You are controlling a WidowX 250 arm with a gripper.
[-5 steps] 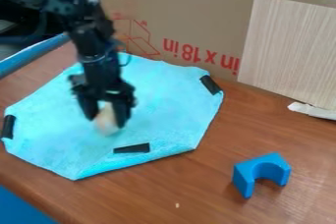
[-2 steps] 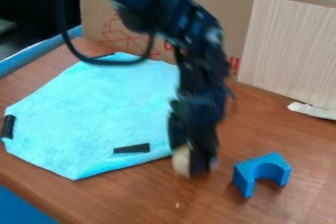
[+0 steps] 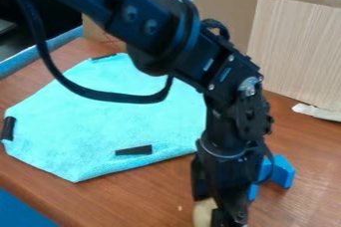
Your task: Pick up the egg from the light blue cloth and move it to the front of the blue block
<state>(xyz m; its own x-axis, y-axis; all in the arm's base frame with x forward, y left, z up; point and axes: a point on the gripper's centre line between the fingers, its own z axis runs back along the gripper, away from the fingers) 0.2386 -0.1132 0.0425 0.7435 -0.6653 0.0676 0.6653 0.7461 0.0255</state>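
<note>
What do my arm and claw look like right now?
The arm is black, with chunky segments, a large round joint and silvery screw heads. A black cable loops beside it. The claw is black too.

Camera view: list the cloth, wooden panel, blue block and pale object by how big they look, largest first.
1. Cloth
2. Wooden panel
Unranked: blue block and pale object, both partly hidden, too close to call.

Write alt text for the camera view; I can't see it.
Black gripper holding a pale object at the bottom edge, by the brown table, a blue block partly hidden behind it. A turquoise cloth with black strips lies at picture left.
</note>
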